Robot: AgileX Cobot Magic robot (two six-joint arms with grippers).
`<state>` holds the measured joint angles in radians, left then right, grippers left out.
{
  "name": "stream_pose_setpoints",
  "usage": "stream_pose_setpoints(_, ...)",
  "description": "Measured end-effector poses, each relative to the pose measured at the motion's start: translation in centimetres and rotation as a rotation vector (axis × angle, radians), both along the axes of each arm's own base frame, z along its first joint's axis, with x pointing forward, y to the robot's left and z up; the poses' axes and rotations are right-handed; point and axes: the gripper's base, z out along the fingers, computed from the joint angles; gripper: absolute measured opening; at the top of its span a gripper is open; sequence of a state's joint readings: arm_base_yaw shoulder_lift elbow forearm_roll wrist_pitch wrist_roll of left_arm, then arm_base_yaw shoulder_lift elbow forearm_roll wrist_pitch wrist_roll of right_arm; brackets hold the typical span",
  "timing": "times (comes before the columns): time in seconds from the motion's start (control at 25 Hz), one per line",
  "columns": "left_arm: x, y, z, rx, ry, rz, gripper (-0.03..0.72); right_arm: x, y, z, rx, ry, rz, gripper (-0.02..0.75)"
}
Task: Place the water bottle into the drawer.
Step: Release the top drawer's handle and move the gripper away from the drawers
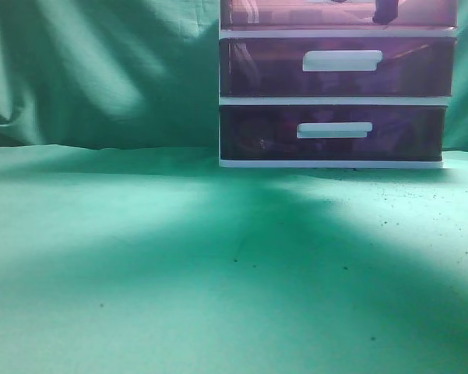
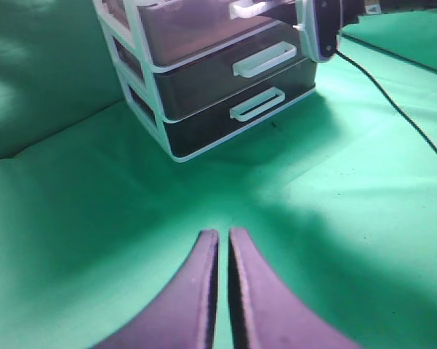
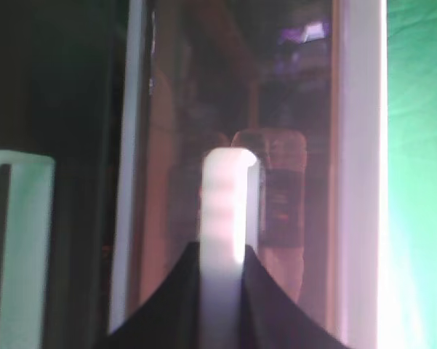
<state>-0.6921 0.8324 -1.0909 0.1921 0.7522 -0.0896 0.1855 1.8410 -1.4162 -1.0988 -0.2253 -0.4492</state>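
The drawer [image 3: 276, 145], uppermost of three in the white-framed unit [image 2: 142, 65], fills the right wrist view from close up: its translucent purple front runs up the picture, and its white bar handle [image 3: 225, 240] sits between the dark fingers of the right gripper [image 3: 222, 291], which pinch it from both sides. In the exterior view only the lower strip of that drawer shows at the top edge, with a dark part of the arm in front of it. The water bottle appears in no view; a pale blurred shape shows through the purple front, but I cannot tell what it is.

The left gripper [image 2: 222, 291] hangs well apart from the unit above the green bench [image 1: 140, 273], its fingers pressed together and empty.

The likeliest trouble, as I judge it, is the light unit sliding or tipping on the cloth if the handle is pulled, since nothing braces it. The pinch could also slip off the smooth bar.

Count: three drawers, three handles (the lower two are clear in the exterior view), two grippers, no bottle visible.
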Motion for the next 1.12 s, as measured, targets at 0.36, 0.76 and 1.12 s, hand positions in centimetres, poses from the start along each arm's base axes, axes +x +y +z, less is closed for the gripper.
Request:
stream_pose_setpoints(0.36,0.0,0.0,0.0,-0.001,0.000,0.000,0.000,0.0,0.4,0.6,0.157,0.023,0.015,0.510)
stream_pose_setpoints(0.76,0.1,0.1,0.0,0.018,-0.015,0.008,0.000,-2.9,0.3,0.6,0.231,0.099,0.040,0.573)
stream_pose_setpoints(1.12,-0.4,0.3,0.0,-0.008,-0.016,0.000,0.000,-8.1,-0.1,0.7,0.486,0.255,0.037,0.573)
